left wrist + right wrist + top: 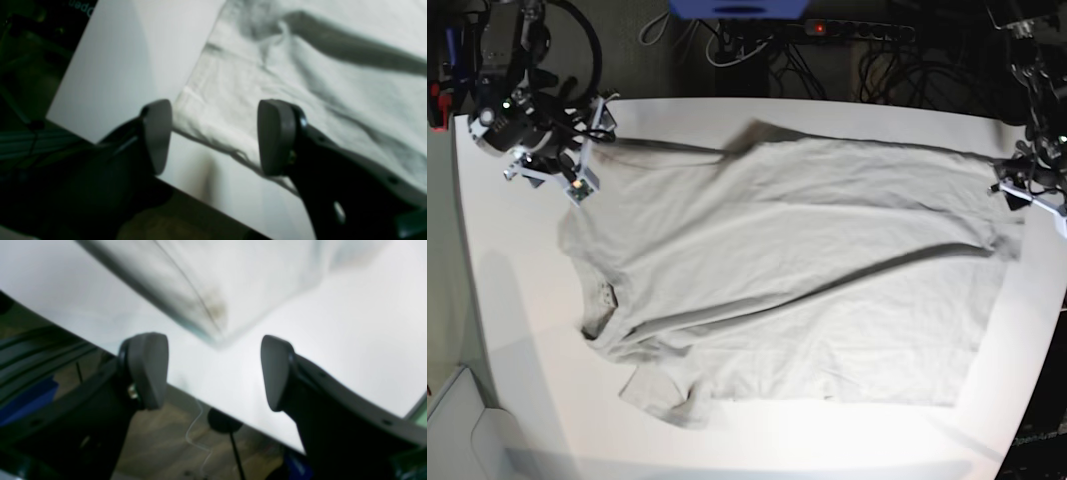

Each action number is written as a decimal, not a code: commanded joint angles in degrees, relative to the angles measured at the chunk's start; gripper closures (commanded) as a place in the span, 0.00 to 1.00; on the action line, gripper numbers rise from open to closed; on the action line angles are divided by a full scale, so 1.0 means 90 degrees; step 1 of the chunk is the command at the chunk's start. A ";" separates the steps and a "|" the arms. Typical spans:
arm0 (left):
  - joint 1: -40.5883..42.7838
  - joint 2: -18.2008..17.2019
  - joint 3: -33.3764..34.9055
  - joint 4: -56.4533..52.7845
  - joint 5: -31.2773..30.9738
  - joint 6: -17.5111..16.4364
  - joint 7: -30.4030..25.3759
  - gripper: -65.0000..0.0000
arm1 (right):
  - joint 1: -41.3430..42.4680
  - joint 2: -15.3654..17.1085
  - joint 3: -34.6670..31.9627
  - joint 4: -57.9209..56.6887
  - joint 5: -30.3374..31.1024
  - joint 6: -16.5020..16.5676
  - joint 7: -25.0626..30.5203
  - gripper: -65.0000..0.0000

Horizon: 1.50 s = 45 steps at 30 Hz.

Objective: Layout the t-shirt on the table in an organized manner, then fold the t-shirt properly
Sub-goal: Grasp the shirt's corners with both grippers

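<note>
One t-shirt is lying spread across the table, collar toward the right-arm end and hem toward the left-arm end, with the two claws sitting at opposite ends of it; judging from this, the lay-out step is largely done and folding is not yet begun. The left gripper is showing its two pads standing well apart with nothing between them; the shirt's hemmed edge is lying flat on the table just beyond the pad tips, and bare table is running below and to the left of the claw. The right gripper is likewise gaping wide and gripping nothing; a blurred corner of cloth is sitting just ahead of the pads, its point aimed between them, with bare table around it and the table edge under the claw. Whether that corner is resting on the table or hanging, I cannot tell from the blur. Likely reasoning for the placement: each claw at an opposite end suits pulling the cloth taut lengthwise. The shirt is not fully flat: one long crease is running across the body, and one sleeve on the near side is lying crumpled. Count: one shirt, one table, two claws, four pads visible.
</note>
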 commanded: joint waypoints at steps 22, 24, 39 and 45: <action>-0.0013 0.0111 -0.1421 -0.1145 -0.0004 -0.2113 -0.0612 0.21 | 0.0102 -0.0012 0.0137 0.0109 0.0107 -0.0003 0.0094 0.32; -0.0023 0.0111 -0.1411 -0.1145 -0.0014 -0.2133 -0.0583 0.21 | 0.0425 -0.0110 0.0137 0.0090 0.0077 -0.0003 0.0084 0.32; -0.0052 0.0101 -0.1382 -0.1194 0.0035 -0.2133 -0.0632 0.21 | 0.0503 -0.0403 0.0117 -0.0037 0.0087 -0.0003 0.0074 0.43; -0.0228 0.0101 -0.1372 -0.1253 0.0123 -0.2074 -0.0632 0.21 | 0.0483 -0.0374 0.0127 -0.0037 0.0067 -0.0003 0.0074 0.43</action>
